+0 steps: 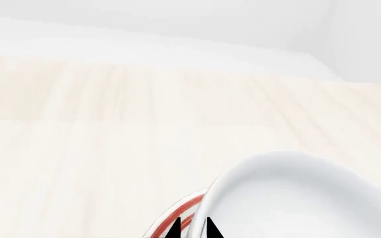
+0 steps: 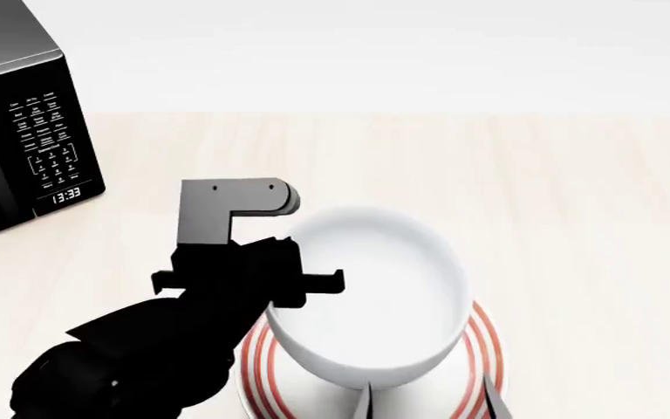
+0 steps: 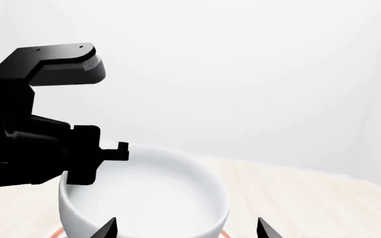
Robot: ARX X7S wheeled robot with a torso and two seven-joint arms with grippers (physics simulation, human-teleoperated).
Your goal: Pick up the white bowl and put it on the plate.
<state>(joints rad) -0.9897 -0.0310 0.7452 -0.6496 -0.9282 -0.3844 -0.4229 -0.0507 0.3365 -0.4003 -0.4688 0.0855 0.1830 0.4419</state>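
White bowl point(image 2: 365, 297) sits over the red-ringed plate point(image 2: 483, 342) on the pale wooden surface point(image 2: 568, 201). Left pincer point(image 1: 193, 229) grips the bowl's rim, jaws nearly closed. Right pincer point(image 3: 186, 229) is spread wide at the bowl's near side, holding nothing. Black microwave point(image 2: 15, 113) stands well beyond the plate.

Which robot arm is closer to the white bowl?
Left. The left tool pinches the white bowl's rim, one fingertip either side. The right tool sits open just beside the bowl, not touching it.

Simulated kitchen — black microwave point(image 2: 15, 122) on pale wooden counter point(image 2: 568, 201); plain white wall behind.
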